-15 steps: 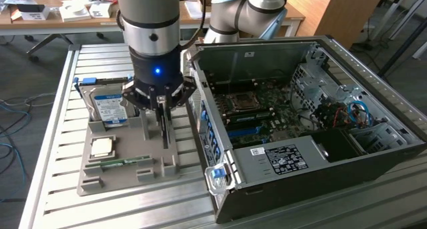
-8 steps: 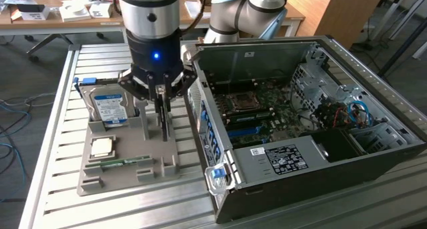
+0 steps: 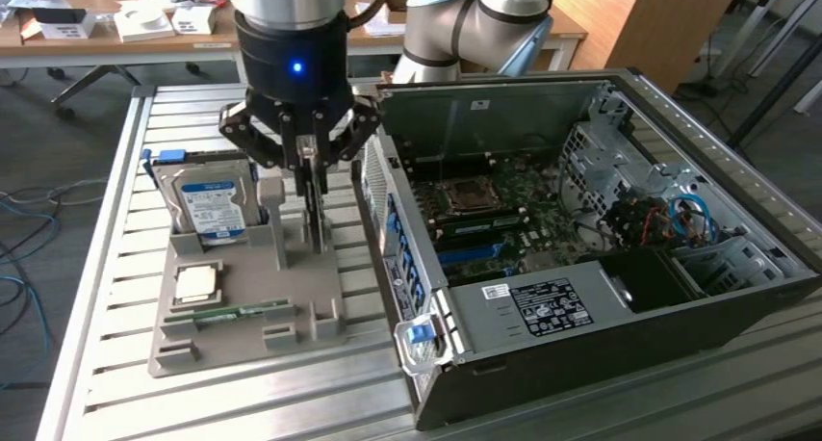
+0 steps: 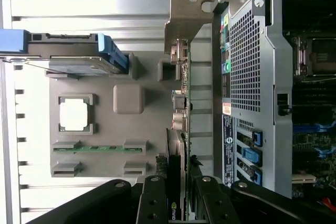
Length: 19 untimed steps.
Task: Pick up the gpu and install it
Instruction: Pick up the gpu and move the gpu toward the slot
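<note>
One gpu (image 4: 181, 66) | clamped in tool (image 4: 178, 182) | small green logo (image 4: 172, 211), partly readable as NVIDIA

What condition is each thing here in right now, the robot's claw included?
gripper: shut on the gpu.
gpu: upright on edge, gripped, over the tray.
hard drive: standing in its tray slot.
processor: lying flat in its recess.
memory stick: lying in its tray slot.
computer case: on its side, panel off, open.

The tool (image 3: 308, 176) is black with a glowing blue light, the gpu (image 4: 185, 109) dark with a silver bracket, the hard drive (image 3: 212, 210) silver with a blue label, the memory stick (image 3: 238, 313) green, the tray (image 3: 231, 352) grey, the tabletop (image 3: 115, 268) ribbed silver.
</note>
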### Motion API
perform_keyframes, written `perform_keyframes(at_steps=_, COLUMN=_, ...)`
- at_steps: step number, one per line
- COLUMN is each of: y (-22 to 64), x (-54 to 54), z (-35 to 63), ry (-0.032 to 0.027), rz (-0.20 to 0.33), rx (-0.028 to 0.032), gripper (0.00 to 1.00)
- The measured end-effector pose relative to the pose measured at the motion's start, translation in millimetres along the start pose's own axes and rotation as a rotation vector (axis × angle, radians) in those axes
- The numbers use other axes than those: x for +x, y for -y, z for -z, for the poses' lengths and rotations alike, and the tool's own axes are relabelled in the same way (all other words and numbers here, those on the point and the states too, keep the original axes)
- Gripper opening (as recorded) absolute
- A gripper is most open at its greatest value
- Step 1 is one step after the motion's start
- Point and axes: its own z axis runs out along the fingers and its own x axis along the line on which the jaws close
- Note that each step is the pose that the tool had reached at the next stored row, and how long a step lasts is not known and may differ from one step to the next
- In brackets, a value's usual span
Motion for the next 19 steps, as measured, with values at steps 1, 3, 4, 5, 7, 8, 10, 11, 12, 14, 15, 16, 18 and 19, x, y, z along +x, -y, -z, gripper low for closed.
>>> perform_keyframes(at_steps=1, y=-0.1, x=-0.1, z=3.3, ry=0.0, rz=0.0, rx=0.0, gripper=0.26)
perform_keyframes(at_steps=3, y=-0.5, x=-0.2, z=9.9, ry=0.0, rz=0.0, rx=0.0, gripper=0.26)
perform_keyframes(at_steps=4, y=-0.6, x=-0.3, z=13.2, ry=0.0, rz=0.0, rx=0.0, gripper=0.26)
perform_keyframes(at_steps=5, y=-0.8, x=-0.4, z=16.6, ry=0.0, rz=0.0, rx=0.0, gripper=0.26)
perform_keyframes(at_steps=7, y=-1.1, x=-0.6, z=23.6, ry=0.0, rz=0.001, rx=0.0, gripper=0.26)
perform_keyframes(at_steps=8, y=-1.2, x=-0.7, z=27.4, ry=-0.0001, rz=0.001, rx=0.0, gripper=0.26)
perform_keyframes(at_steps=10, y=-1.5, x=-0.8, z=33.8, ry=-0.0001, rz=0.001, rx=0.0, gripper=0.26)
perform_keyframes(at_steps=11, y=-1.6, x=-0.9, z=36.3, ry=0.0, rz=0.001, rx=0.0, gripper=0.26)
perform_keyframes(at_steps=12, y=-1.7, x=-0.9, z=38.8, ry=0.0, rz=0.001, rx=0.0, gripper=0.26)
perform_keyframes(at_steps=14, y=-2.0, x=-1.0, z=44.3, ry=-0.0001, rz=0.001, rx=-0.0001, gripper=0.26)
perform_keyframes(at_steps=15, y=-2.1, x=-1.1, z=47.1, ry=-0.0001, rz=0.002, rx=-0.0001, gripper=0.26)
perform_keyframes(at_steps=16, y=-2.3, x=-1.2, z=49.9, ry=-0.0001, rz=0.002, rx=-0.0001, gripper=0.26)
perform_keyframes(at_steps=18, y=-2.5, x=-1.3, z=55.5, ry=-0.0001, rz=0.002, rx=-0.0001, gripper=0.26)
perform_keyframes(at_steps=19, y=-2.6, x=-1.4, z=58.0, ry=-0.0001, rz=0.002, rx=0.0, gripper=0.26)
